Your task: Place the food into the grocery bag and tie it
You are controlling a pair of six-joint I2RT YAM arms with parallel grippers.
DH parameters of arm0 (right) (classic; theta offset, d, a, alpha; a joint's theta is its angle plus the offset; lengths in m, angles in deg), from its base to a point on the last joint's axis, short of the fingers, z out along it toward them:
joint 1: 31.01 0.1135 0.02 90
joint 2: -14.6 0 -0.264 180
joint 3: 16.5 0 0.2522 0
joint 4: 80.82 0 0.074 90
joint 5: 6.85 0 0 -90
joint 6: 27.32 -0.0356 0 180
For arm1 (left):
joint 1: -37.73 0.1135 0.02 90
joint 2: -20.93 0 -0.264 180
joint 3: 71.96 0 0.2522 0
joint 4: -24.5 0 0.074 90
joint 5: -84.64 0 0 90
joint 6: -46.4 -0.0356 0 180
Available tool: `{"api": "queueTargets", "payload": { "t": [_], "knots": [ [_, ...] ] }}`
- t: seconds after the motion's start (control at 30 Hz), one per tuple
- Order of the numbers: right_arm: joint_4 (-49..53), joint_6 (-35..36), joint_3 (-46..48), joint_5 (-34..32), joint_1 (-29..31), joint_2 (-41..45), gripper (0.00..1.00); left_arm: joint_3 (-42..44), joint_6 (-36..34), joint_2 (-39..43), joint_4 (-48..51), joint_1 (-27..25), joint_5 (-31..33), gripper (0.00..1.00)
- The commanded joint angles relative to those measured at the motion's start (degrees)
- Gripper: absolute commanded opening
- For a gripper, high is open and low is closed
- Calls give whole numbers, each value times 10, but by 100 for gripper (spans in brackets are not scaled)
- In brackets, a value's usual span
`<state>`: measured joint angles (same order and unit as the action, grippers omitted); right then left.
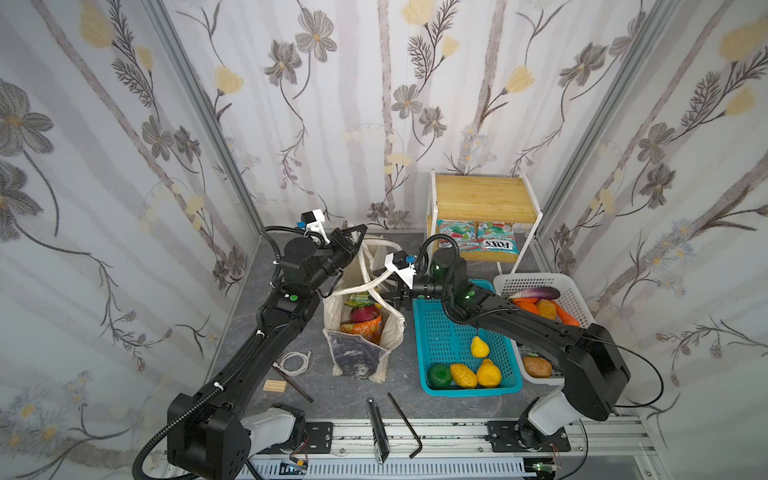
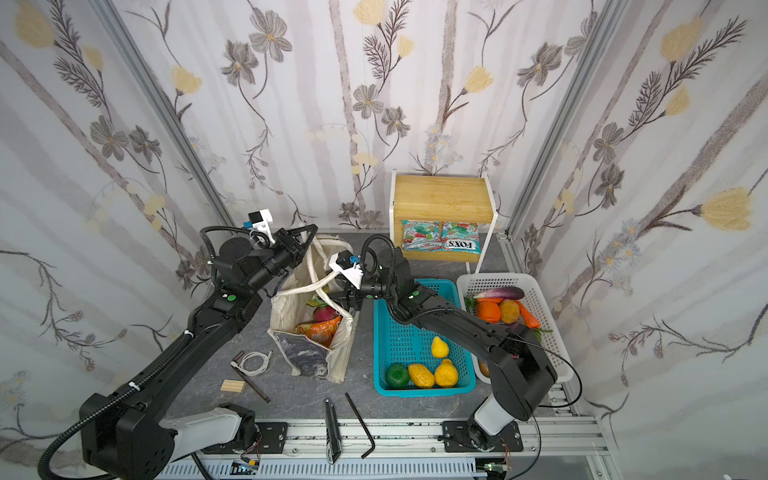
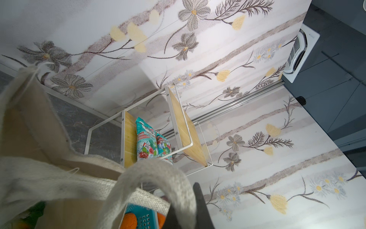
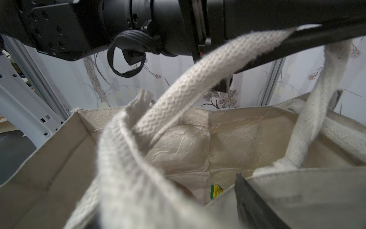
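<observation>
- The grocery bag (image 1: 359,361) stands open on the table (image 1: 328,388), between the left arm and a teal basket (image 1: 449,332); the dragon fruit (image 1: 360,313), orange packet (image 1: 368,328) and green-yellow packet (image 1: 358,300) lie inside
- The left gripper (image 1: 360,232) is pressed together on a cream handle (image 1: 365,259), held up above the bag's far end
- The right gripper (image 1: 388,297) sits at the bag's right rim, jaws spread, gripping nothing

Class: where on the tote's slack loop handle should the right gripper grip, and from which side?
Probably mid-span of the slack handle, where the flat webbing arches clear of the grocery bag. Come from the teal basket side, where the open right gripper is, jaws across its width.
</observation>
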<state>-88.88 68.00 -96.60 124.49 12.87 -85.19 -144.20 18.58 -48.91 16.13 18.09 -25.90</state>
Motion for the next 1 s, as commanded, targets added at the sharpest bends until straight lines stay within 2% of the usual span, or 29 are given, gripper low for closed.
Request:
{"api": "queueTargets", "payload": {
  "t": [0.0,0.07,0.2,0.27,0.4,0.63,0.73,0.9,0.97],
  "knots": [
    [-62,-22,-14,1,17,-11,71,7,-1,-4,-34,-3,17,0],
    [-83,-44,-17,-8,25,-17,68,15,-4,-8,-40,-4,19,0],
    [-118,-77,-12,-12,28,-18,56,32,-2,-13,-52,-10,21,0],
    [-131,-96,-12,-7,28,-19,53,40,0,-12,-56,-11,27,1],
    [-164,-141,-13,-6,55,-29,44,56,1,-9,-67,-15,43,1],
    [-214,-163,2,-3,64,-32,41,67,-7,-4,-79,-15,72,0],
    [-235,-186,-5,-6,66,-37,35,74,-13,-1,-82,-17,86,0],
    [-244,-197,-18,-22,76,-48,38,84,-15,-9,-90,-22,93,0],
    [-249,-198,-15,-25,80,-50,45,85,-15,-16,-94,-22,88,0]
  ]
}}
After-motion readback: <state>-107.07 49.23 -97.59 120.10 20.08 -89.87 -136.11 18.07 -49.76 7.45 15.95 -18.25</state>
